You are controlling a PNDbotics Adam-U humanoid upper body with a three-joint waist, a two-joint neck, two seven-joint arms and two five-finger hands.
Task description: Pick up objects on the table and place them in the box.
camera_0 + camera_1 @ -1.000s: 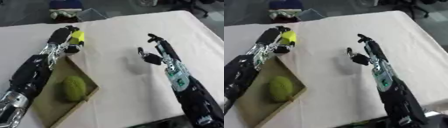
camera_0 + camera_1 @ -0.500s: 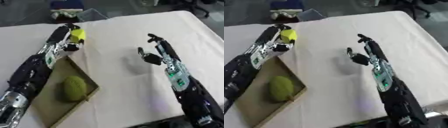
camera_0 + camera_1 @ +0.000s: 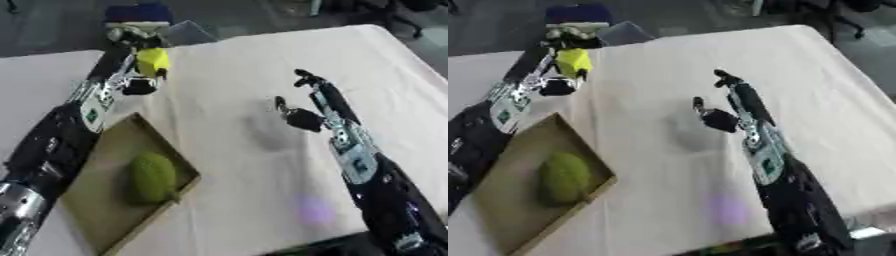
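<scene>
My left hand (image 3: 131, 65) is raised above the table beyond the far corner of the box, its fingers curled round a small yellow object (image 3: 152, 61). The shallow cardboard box (image 3: 105, 220) lies at the lower left, and a green, bumpy, oval fruit (image 3: 153, 177) rests inside it. Over the middle of the cloth my right hand (image 3: 302, 107) hovers open, fingers spread, holding nothing; its shadow falls on the cloth just to its left.
A cream cloth (image 3: 254, 65) covers the table. Past the far edge sit a dark blue object (image 3: 138, 14) and a grey one (image 3: 188, 33). A faint purple spot (image 3: 313, 211) shows on the cloth near the front.
My left hand has lifted the yellow object a little higher and farther from the box. The right hand has stayed where it was.
</scene>
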